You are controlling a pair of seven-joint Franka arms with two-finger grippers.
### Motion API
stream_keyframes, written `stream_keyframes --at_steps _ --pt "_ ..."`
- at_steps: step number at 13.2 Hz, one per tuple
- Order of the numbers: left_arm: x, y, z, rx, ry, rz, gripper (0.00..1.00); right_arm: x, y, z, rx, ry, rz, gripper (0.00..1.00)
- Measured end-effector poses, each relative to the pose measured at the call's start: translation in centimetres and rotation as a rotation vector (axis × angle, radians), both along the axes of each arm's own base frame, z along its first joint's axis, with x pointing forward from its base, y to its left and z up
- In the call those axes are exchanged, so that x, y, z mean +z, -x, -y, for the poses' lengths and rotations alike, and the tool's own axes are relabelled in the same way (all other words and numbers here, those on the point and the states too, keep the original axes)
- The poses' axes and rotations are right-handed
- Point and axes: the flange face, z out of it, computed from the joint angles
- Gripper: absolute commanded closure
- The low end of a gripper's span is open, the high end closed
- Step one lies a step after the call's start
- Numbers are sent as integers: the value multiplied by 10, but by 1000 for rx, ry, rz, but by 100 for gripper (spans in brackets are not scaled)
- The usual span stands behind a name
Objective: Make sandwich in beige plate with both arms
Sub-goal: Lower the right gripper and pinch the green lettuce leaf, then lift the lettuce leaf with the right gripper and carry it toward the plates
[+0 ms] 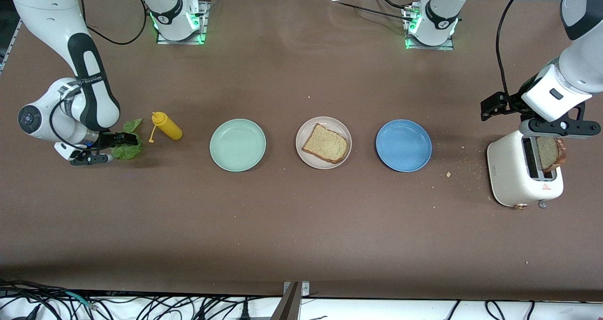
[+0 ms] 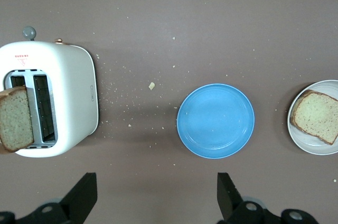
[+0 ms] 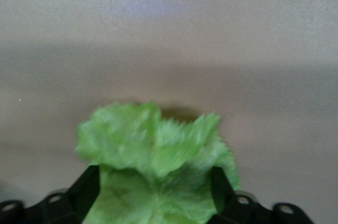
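So, beige plate (image 1: 346, 134) sits mid-table between the mint green plate (image 1: 238, 145) and the blue plate (image 1: 403, 145), one bread slice (image 1: 325, 143) already lying flat on it, corner pointing toward the mint plate. Lettuce and top slice not on it yet.

Lettuce leaf (image 1: 126, 143) lies on the table at the right arm's end, just beside the yellow squeeze bottle (image 1: 167, 126), a bit nearer the front camera than the bottle. Right gripper (image 1: 104, 148) is down at the leaf, coming in low from the table-end side; in the right wrist view the two fingers (image 3: 84, 192) straddle the leaf (image 3: 156, 166), one each side, spread with leaf between them and not pinching it yet as far as I can see. Leaf runs forward from the claw, its frilly edge pointing away from the wrist, so the bite would land on the near end. Right arm is clearly the nearer one for this.

Second bread slice (image 1: 551, 153) stands upright in the white toaster (image 1: 513, 178) at the left arm's end, sticking out of the slot. Left gripper (image 1: 558, 127) hangs above the toaster, fingers (image 2: 84, 192) wide apart, holding nothing; the wrist view shows slice (image 2: 16, 119) off to one side of the claw, not between the fingers.

Likely next: right claw closes on lettuce, carries it past the mint plate to the bread.
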Motion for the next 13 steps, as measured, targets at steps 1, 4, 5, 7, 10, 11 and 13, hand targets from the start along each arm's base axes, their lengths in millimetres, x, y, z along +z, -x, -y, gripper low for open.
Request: stream_keyframes --at_steps 1,4,5,7,10,11,13 --pt "0 0 0 0 0 0 0 0 0 1 5 5 1 94" --pt "0 0 0 0 0 -1 0 3 0 4 1 4 3 100" --pt "-1 0 0 0 0 -1 0 4 0 2 4 0 2 100" --pt "-1 0 0 -1 0 -2 0 7 -1 2 10 2 7 100" --pt "-1 0 1 -1 0 -2 0 22 -13 -3 61 17 11 100" --pt "-1 0 1 -2 0 -3 0 34 -21 -6 72 5 5 100" --pt "-2 -1 1 -2 0 -3 0 69 -36 -11 82 -8 -15 100"
